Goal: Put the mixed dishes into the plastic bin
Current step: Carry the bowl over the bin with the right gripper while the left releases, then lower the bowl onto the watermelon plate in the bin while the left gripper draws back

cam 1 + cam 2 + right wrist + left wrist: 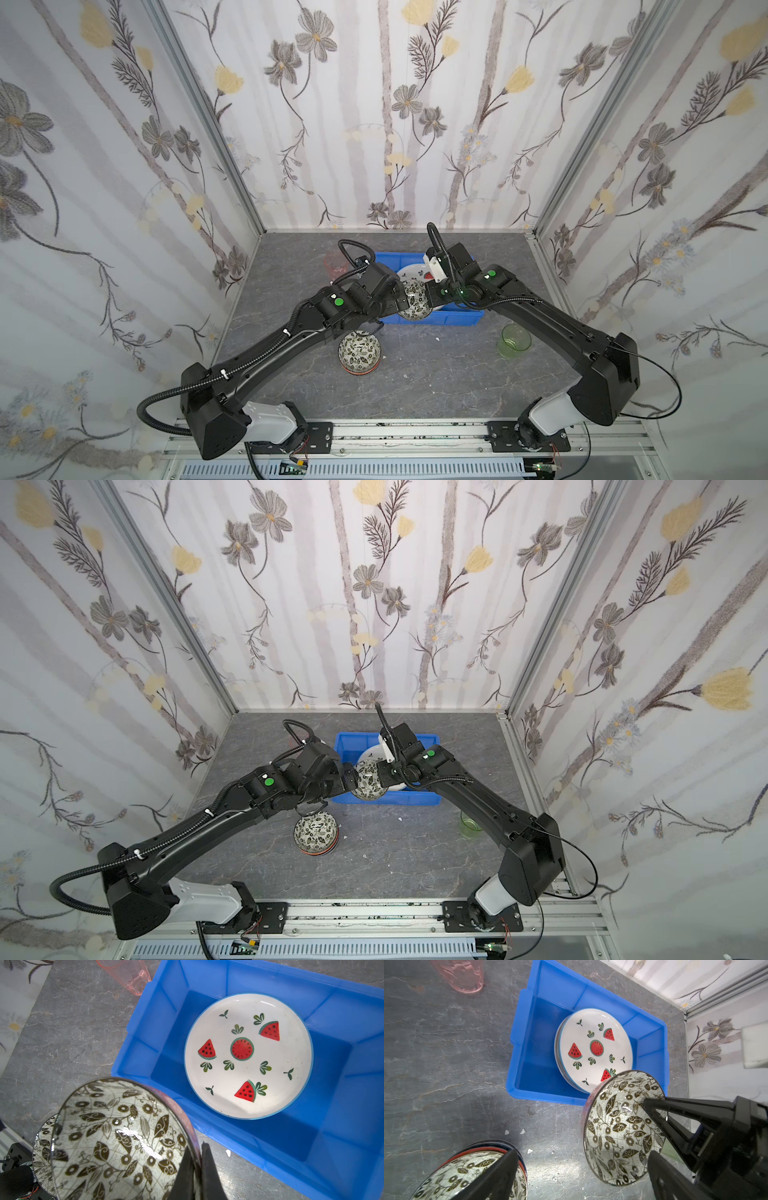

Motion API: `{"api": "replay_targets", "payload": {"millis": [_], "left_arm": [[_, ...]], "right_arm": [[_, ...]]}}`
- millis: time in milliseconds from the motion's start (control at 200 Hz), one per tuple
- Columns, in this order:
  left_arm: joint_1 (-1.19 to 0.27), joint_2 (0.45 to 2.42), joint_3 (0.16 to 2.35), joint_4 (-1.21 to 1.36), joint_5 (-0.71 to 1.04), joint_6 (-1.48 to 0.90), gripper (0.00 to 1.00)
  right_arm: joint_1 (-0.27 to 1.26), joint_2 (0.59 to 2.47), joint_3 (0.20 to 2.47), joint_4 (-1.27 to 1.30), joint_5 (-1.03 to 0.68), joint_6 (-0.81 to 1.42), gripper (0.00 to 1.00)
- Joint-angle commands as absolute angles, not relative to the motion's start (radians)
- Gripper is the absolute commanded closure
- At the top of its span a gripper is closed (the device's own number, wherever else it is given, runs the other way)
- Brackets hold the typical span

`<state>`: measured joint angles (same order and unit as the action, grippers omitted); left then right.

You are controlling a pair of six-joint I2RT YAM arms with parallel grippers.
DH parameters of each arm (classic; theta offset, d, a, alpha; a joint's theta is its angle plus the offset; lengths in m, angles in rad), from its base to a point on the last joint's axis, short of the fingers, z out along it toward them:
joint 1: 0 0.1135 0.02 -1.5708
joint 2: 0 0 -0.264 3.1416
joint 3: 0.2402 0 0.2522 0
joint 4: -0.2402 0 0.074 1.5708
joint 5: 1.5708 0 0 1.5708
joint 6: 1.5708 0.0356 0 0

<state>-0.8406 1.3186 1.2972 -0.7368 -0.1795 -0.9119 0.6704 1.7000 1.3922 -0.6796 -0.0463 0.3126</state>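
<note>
A bowl (116, 1138) was held tilted, mouth upward, over the bin's (145, 1022) near edge, its rim pinched by the right gripper (197, 1167). The left gripper (582, 1153) was spread wide and empty beside it. Plates (247, 1057) lay inside the bin. A bowl stack (359, 353) stood mid-table, and a pink cup (463, 976) stood by the bin's far-left corner.

Your 2 top views sit high behind both pincers, angled down and forward over the whole table (415, 395); they overlap almost fully. Each wrist camera rides close behind its own pincer, the left pincer (582, 1153) and the right pincer (196, 1159), looking out past it. These 2 share the leaf bowl (623, 1126) at the pincers and, beyond them, the blue bin (529, 1047) with the watermelon plate (593, 1049).
</note>
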Motion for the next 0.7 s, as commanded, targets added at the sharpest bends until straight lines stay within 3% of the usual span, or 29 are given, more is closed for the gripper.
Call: {"api": "replay_targets", "payload": {"millis": [0,380,694], "left_arm": [[-0.799,1.272,1.256,-0.732,-0.206,-0.901,0.00],[-0.574,1.161,1.157,-0.732,-0.127,-0.801,0.00],[-0.527,1.216,1.170,-0.732,-0.088,-0.746,0.00]], "right_arm": [[0.660,1.719,1.428,-0.655,-0.080,0.307,1.00],[0.589,1.853,1.590,-0.698,-0.107,0.300,1.00],[0.538,1.950,1.662,-0.706,-0.109,0.289,1.00]]}}
